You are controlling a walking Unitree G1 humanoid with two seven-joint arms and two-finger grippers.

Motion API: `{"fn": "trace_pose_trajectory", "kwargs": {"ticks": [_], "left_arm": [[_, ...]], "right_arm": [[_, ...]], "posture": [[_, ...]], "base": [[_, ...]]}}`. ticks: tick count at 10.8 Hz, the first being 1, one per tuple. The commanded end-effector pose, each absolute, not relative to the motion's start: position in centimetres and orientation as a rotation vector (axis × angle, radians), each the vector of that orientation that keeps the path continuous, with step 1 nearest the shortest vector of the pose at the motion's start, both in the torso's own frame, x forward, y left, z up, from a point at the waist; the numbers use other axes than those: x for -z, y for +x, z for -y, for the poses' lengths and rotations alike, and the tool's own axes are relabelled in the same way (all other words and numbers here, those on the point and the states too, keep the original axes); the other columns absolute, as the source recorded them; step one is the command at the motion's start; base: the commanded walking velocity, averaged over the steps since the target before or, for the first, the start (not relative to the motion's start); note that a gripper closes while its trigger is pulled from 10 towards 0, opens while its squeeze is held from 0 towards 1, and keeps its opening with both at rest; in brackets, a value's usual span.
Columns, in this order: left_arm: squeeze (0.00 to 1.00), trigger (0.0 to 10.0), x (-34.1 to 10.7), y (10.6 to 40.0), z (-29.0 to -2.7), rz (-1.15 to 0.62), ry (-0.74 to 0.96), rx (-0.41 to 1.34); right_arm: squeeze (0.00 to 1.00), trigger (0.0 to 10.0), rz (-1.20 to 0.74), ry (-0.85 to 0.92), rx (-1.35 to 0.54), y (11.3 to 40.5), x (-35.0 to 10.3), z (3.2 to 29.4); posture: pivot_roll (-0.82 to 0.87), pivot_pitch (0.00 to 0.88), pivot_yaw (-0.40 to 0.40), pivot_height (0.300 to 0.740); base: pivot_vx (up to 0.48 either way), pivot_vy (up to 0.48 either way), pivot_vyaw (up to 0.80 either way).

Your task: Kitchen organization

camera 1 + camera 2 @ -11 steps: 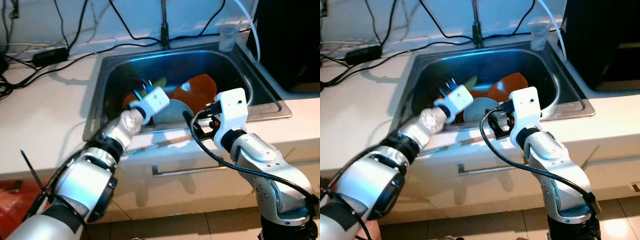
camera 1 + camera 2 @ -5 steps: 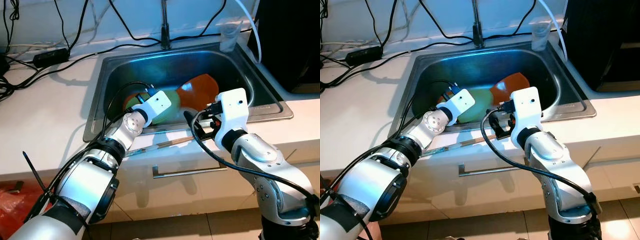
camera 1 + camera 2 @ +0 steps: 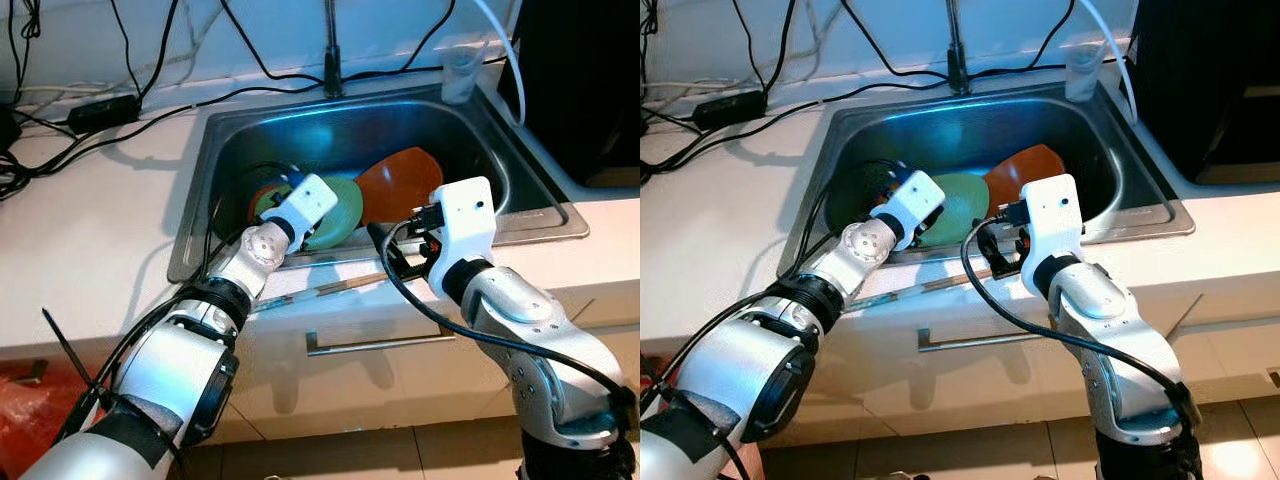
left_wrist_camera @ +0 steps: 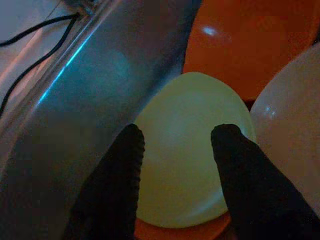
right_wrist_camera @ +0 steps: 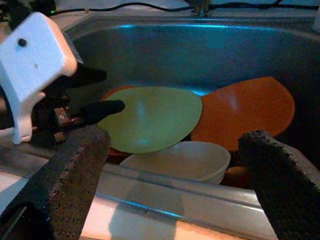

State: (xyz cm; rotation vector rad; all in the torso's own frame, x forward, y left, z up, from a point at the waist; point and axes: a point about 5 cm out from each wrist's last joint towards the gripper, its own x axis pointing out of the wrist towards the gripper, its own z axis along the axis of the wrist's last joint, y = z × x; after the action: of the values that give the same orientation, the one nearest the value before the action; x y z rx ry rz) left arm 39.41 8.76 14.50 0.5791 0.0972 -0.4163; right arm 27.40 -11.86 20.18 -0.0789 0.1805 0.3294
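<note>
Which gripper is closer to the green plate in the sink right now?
Left. The left gripper is down in the sink at the green plate; the right gripper hangs open at the sink's front rim.

My left gripper [image 4: 175,150] reaches forward and down, fingers [image 4: 117,170] spread apart; my right gripper [image 5: 175,170] hangs nearer my body, fingers wide apart

Plates [image 3: 335,205] in steel sink [image 3: 230,130]
</note>
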Motion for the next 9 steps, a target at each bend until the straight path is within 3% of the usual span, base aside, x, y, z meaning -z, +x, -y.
{"fn": "trace_pose_trajectory", "kwargs": {"ticks": [1,6,9], "left_arm": [[1.00,10.0,-13.9,39.2,-9.3,-0.118,0.540,0.408],[1.00,10.0,-18.6,39.9,-10.9,0.163,0.281,0.272],[1.00,10.0,-19.9,37.6,-13.7,0.291,0.173,0.164]], "right_arm": [[0.00,10.0,-0.159,-0.083,-0.344,27.6,-20.6,11.5],[0.00,10.0,-0.134,-0.107,-0.367,29.2,-20.6,11.1],[0.00,10.0,-0.107,-0.100,-0.362,30.0,-20.6,10.9]], "posture": [[-0.15,0.070,0.121,0.740],[-0.09,0.015,0.090,0.740],[-0.04,0.000,0.087,0.740]], "base": [[0.000,0.000,0.00],[0.000,0.000,0.00],[0.000,0.000,0.00]]}}
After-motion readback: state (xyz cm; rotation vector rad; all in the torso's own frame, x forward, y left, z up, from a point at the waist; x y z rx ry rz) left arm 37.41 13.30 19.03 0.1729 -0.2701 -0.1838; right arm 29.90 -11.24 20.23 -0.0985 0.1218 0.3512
